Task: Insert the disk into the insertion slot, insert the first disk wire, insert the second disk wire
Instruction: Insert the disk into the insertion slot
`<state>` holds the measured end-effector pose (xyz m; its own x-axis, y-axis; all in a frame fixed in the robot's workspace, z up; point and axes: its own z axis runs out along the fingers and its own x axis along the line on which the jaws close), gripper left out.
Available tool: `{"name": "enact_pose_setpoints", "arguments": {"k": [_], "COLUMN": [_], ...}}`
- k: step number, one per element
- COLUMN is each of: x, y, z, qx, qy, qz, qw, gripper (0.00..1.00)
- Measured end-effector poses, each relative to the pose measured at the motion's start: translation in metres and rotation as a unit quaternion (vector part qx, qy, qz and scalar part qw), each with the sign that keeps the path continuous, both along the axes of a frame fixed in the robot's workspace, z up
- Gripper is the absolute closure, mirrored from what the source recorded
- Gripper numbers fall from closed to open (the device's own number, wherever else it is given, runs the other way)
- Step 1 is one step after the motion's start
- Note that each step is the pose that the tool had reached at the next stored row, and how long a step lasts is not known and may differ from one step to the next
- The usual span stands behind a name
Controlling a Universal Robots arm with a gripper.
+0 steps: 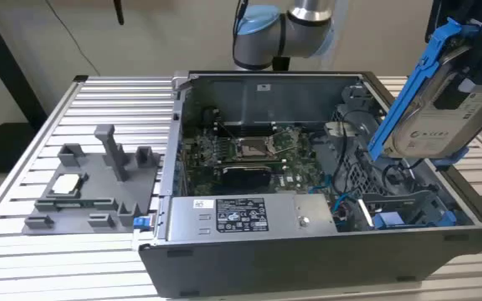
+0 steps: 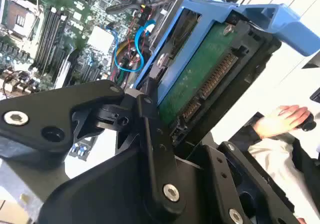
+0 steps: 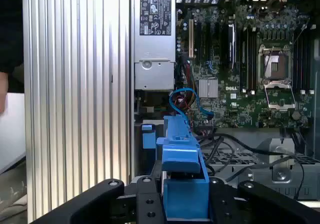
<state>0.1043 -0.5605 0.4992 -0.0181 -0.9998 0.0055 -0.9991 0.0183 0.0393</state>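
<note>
The disk point(image 1: 438, 125) is a silver-grey drive in a bright blue carrier. It hangs tilted above the open computer case at the exterior view's right. My gripper point(image 1: 463, 94) is shut on it. In the second wrist view the black fingers point(image 2: 150, 124) clamp the disk point(image 2: 195, 74), whose green board and connector edge face the camera. In the first wrist view the blue carrier point(image 3: 180, 144) sits in my gripper point(image 3: 185, 196). The insertion slot point(image 1: 404, 210), a grey metal bay, lies below the disk in the case's near right corner. Thin blue wires point(image 1: 341, 194) loop beside it.
The case holds a silver power-supply box point(image 1: 250, 216) at the front and a motherboard with a square socket point(image 1: 253, 147) in the middle. A grey fixture point(image 1: 90, 182) stands on the slatted table point(image 1: 98, 106) at the exterior view's left. A person's hand point(image 2: 282, 119) rests beyond the case.
</note>
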Motion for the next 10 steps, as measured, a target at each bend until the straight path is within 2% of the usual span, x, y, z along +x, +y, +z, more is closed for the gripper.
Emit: {"name": "enact_pose_setpoints", "arguments": {"k": [10], "x": [0.0], "y": [0.0], "z": [0.0], "qx": [-0.0001], "qy": [0.0], "qz": [0.0], "qw": [1.0], "gripper": [0.67]}}
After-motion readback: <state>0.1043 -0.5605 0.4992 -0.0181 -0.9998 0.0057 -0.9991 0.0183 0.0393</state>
